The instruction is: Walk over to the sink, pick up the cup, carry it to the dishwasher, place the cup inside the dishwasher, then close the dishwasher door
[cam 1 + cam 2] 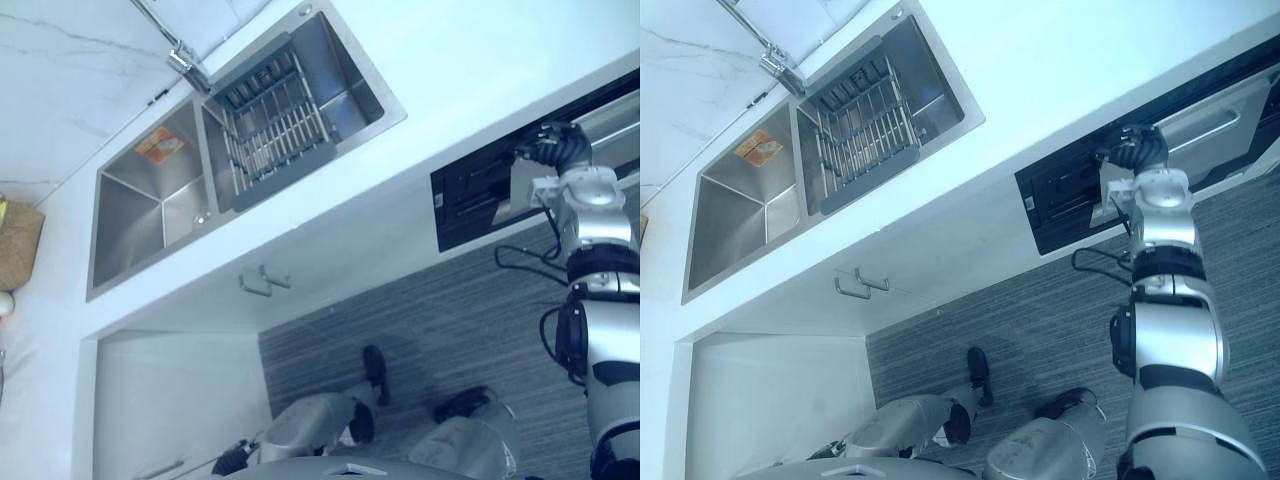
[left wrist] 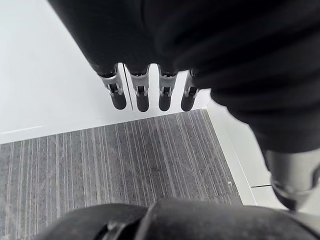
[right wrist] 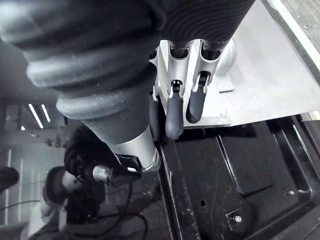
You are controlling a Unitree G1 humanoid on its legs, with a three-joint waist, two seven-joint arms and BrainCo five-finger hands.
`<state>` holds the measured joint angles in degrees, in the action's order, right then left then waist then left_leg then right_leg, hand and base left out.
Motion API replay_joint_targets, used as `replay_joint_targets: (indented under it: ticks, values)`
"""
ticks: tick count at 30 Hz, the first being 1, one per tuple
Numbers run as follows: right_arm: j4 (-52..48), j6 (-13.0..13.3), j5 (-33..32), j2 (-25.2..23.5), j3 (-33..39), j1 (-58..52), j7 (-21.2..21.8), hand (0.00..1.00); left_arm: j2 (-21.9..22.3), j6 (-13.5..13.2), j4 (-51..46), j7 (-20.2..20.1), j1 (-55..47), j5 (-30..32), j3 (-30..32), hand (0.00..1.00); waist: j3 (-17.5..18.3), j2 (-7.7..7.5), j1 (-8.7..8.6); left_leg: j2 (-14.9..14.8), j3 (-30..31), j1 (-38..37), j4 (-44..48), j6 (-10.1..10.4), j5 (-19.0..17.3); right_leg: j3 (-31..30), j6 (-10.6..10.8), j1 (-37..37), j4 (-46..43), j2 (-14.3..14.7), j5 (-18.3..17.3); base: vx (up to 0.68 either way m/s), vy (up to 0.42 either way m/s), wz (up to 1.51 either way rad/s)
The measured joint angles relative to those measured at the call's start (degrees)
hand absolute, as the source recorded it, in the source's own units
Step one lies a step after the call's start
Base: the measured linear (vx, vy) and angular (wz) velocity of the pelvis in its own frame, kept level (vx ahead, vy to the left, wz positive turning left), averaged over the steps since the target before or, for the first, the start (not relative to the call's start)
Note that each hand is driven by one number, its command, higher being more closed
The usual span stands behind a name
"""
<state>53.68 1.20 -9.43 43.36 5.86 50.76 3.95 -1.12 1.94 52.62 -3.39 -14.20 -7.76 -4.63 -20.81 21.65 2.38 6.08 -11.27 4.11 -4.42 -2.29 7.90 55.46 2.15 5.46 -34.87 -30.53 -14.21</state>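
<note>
Showing R hand (image 1: 1132,150), fingers relaxed, at dark dishwasher (image 1: 1060,195) opening.

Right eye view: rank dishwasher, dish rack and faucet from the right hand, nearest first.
1. Dishwasher: the right hand is at its opening.
2. Dish rack: in the sink, nearer basin.
3. Faucet: behind the sink, beyond the rack.

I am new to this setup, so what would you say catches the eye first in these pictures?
First comes the steel double sink set in the white countertop, with a wire dish rack in one basin. Next is the dark dishwasher under the counter, where the right hand is raised at its edge. The left hand hangs with straight fingers over the grey striped floor.
</note>
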Motion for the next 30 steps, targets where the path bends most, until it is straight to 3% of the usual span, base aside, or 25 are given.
replay_joint_targets:
  ticks: [3, 5, 7, 8, 10, 13, 15, 16, 18, 19, 20, 21, 23, 25, 26, 27, 28, 29, 30]
  values:
    - [-6.00, 1.38, -1.46, -1.82, 4.47, -10.74, 0.93, 0.00, 0.09, -0.03, 1.57, -1.26, 0.62, -2.54, 0.09, 0.00, -0.49, -0.64, -0.58, -1.19, -0.55, -0.47, -0.10, 0.41, -0.83, 0.08, 0.08, -0.91, 2.30, 2.31, 0.75, 0.03, -0.071, -0.09]
    - [-8.28, 1.92, -2.05, -4.76, 8.34, -19.23, 1.03, 0.00, 0.08, -0.20, 2.50, -1.97, 1.18, -4.10, 0.75, 0.00, -1.14, -2.16, -1.15, -1.84, -0.74, -1.17, -0.36, 0.46, -1.28, 0.17, 0.25, -1.81, 3.49, 3.52, 1.01, 0.03, -0.075, -0.09]
    - [-12.59, 3.72, -3.48, -12.32, 12.90, -31.34, 1.05, 0.00, 0.24, -0.22, 3.41, -2.07, 1.17, -5.92, 3.45, 0.00, -0.82, -6.05, -2.40, -2.74, -0.68, -1.30, -0.37, 1.43, -2.06, 0.36, 0.40, -2.63, 5.21, 5.06, 1.57, 0.06, -0.087, -0.09]
    - [-13.21, 4.43, -3.96, -14.48, 13.61, -34.49, 1.20, 0.00, 0.25, -0.25, 3.68, -2.06, 1.17, -6.11, 4.36, 0.00, -0.64, -7.31, -2.74, -2.89, -0.68, -1.44, -0.38, 1.70, -2.33, 0.33, 0.50, -3.00, 5.47, 5.30, 1.64, 0.06, -0.084, -0.05]
    - [-14.23, 7.00, -4.54, -22.00, 16.15, -44.61, 2.15, 0.00, -0.34, -0.44, 4.40, -1.83, 0.80, -6.33, 7.68, 0.00, 1.04, -11.54, -3.68, -3.39, -0.61, -2.79, -0.46, 1.67, -3.74, -0.22, 0.81, -4.44, 5.88, 6.13, 1.97, 0.11, -0.072, -0.06]
    - [-9.52, 9.34, -6.30, -30.32, 18.15, -55.06, 4.54, 0.00, -1.91, -1.10, 4.33, -0.77, 0.32, -6.68, 11.15, 0.00, 3.52, -15.47, -5.19, -4.47, -0.11, -6.01, -0.48, 0.62, -5.81, -6.44, 0.18, -5.53, 3.44, 6.96, 5.16, 0.18, -0.010, 0.05]
    - [-5.01, 9.94, -6.50, -32.79, 18.88, -57.74, 5.86, 0.00, -2.33, -1.61, 4.22, -0.45, 0.49, -6.69, 11.36, 0.00, 4.27, -15.92, -5.59, -5.40, 0.41, -7.66, -0.47, 0.38, -6.40, -9.69, -1.02, -5.17, 0.12, 7.09, 8.33, 0.17, 0.058, 0.11]
    - [-1.41, 9.95, -6.56, -34.59, 19.13, -59.13, 6.65, 0.00, -2.42, -2.13, 4.15, -0.35, 0.57, -6.68, 11.40, 0.00, 5.03, -16.13, -5.66, -6.28, 0.65, -8.67, -0.45, 0.54, -6.61, -12.96, -3.27, -4.28, -1.96, 7.75, 11.30, 0.16, 0.079, 0.10]
    - [1.56, 10.09, -6.23, -37.77, 19.23, -60.08, 7.38, 0.00, -3.32, -2.27, 4.11, -0.31, 0.82, -6.63, 11.08, 0.00, 6.44, -17.00, -5.76, -6.68, 1.84, -9.78, -0.44, 0.41, -7.26, -19.51, -3.48, -2.00, -5.76, 8.33, 15.43, 0.15, 0.063, 0.19]
    - [1.90, 10.09, -5.79, -39.25, 19.23, -60.31, 7.40, 0.00, -3.87, -2.22, 4.10, 0.02, 1.91, -6.62, 10.60, 0.00, 6.68, -17.77, -6.07, -6.69, 3.51, -10.36, -0.31, -0.60, -7.66, -24.93, -1.86, -0.03, -7.56, 9.80, 15.68, 0.17, -0.005, 0.59]
    - [2.65, 9.75, -4.81, -40.39, 18.96, -60.73, 7.33, 0.00, -4.57, -2.13, 4.09, 0.69, 3.84, -6.63, 10.63, 0.00, 7.04, -18.08, -6.34, -7.27, 5.98, -10.19, -0.02, -1.34, -7.66, -29.91, 1.14, 0.87, -6.10, 14.01, 9.04, 0.16, -0.028, 0.74]
    - [2.71, 9.64, -4.64, -40.67, 19.02, -60.66, 7.21, 0.00, -4.71, -2.00, 4.11, 0.80, 5.04, -6.65, 10.68, 0.00, 7.02, -18.24, -6.41, -7.58, 7.29, -10.06, -0.01, -1.38, -7.63, -31.96, 1.79, 0.95, -4.45, 16.39, 6.50, 0.14, -0.070, 1.04]
    - [3.74, 8.01, -4.23, -40.63, 18.93, -61.00, 6.84, 0.00, -4.74, -1.80, 4.18, 0.85, 8.75, -6.65, 10.78, 0.00, 7.48, -19.18, -6.89, -8.08, 12.61, -9.97, -0.01, -1.27, -7.39, -38.18, 1.81, 0.71, 5.81, 23.96, 2.18, 0.09, -0.131, 1.18]
    - [4.29, 7.32, -4.23, -41.20, 18.97, -61.23, 6.54, 0.00, -4.69, -1.48, 4.20, 0.63, 9.35, -6.58, 11.10, 0.00, 8.39, -20.84, -7.32, -7.25, 14.74, -9.73, 0.04, 0.03, -7.03, -42.59, 1.56, 0.20, 15.59, 25.53, 3.71, 0.09, -0.143, 0.93]
    - [4.90, 7.29, -4.18, -42.14, 19.16, -61.47, 6.37, 0.00, -4.86, -1.09, 4.19, 0.56, 9.10, -6.53, 11.55, 0.00, 9.79, -23.23, -7.17, -5.55, 15.48, -9.61, 0.06, 0.88, -7.39, -45.64, 1.31, 0.10, 21.45, 24.56, 9.21, 0.12, -0.176, 0.73]
    - [5.21, 7.28, -4.16, -42.57, 19.32, -61.52, 6.15, 0.00, -4.79, -0.86, 4.53, 0.56, 9.15, -6.51, 12.02, 0.00, 10.47, -24.92, -7.09, -5.02, 15.50, -9.75, 0.09, 1.46, -7.90, -45.85, 1.17, -0.14, 22.29, 23.97, 10.90, 0.17, -0.229, 0.60]
    - [5.65, 7.12, -4.15, -42.99, 20.38, -61.14, 5.71, 0.00, -3.57, -0.24, 4.86, 0.35, 9.13, -6.59, 13.31, 0.00, 10.63, -23.06, -7.07, -7.09, 11.92, -9.89, 0.60, 2.86, -8.65, -44.99, 1.26, -1.42, 22.57, 24.98, 11.55, 0.14, -0.152, 0.40]
    - [5.61, 7.20, -4.13, -42.68, 20.92, -61.17, 5.56, 0.00, -3.13, -0.01, 4.89, 0.19, 8.86, -6.61, 13.78, 0.00, 10.92, -22.83, -7.02, -7.64, 10.85, -10.37, 0.73, 3.38, -8.75, -45.04, 0.88, -1.90, 23.40, 25.39, 10.85, 0.19, -0.153, 0.15]
    - [5.67, 7.00, -3.64, -41.96, 21.33, -60.81, 5.55, 0.00, -2.18, 0.24, 4.90, 0.17, 8.60, -6.69, 15.26, 0.00, 11.34, -22.18, -5.82, -8.64, 10.08, -11.16, 0.04, 3.78, -8.64, -45.16, 0.56, -3.19, 25.73, 26.55, 11.11, 0.12, -0.070, -0.08]
